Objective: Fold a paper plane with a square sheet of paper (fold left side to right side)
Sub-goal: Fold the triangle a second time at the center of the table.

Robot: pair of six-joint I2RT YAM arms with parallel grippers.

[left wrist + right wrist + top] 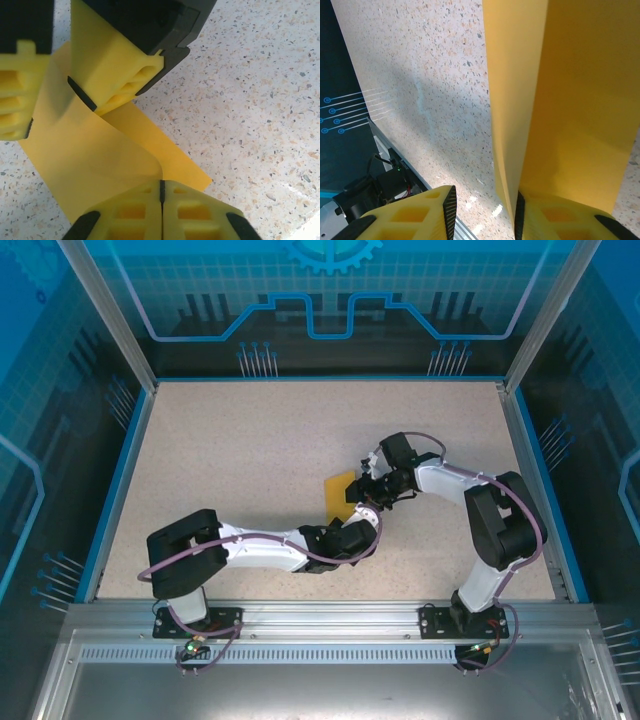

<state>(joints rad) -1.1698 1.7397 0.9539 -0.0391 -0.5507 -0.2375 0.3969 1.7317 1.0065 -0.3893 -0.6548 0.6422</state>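
On my top feed the left arm reaches from its base toward the middle of the table. Its wrist sits just below the square sheet of paper.

From the left wrist camera, the left gripper has its 2 yellow fingers pressed together with no gap. They are pinched on an edge of the sheet, which curls up off the table into them. Below that raised layer, another part of the sheet lies flat on the speckled surface.

The sheet sits near the centre of the table, between the 2 grippers. Part of it is lifted off the surface.

To its right is the right gripper, at the end of the right arm, which bends in from the right side. In the left wrist view, the right gripper's fingers come down from the top with the sheet passing between them.

From the right wrist camera, the right gripper has its fingers spread, with bare table showing in the gap. The sheet stands up ahead of it. The sheet's near edge runs down along the inside of the right-hand finger. I cannot tell whether it touches the other finger.
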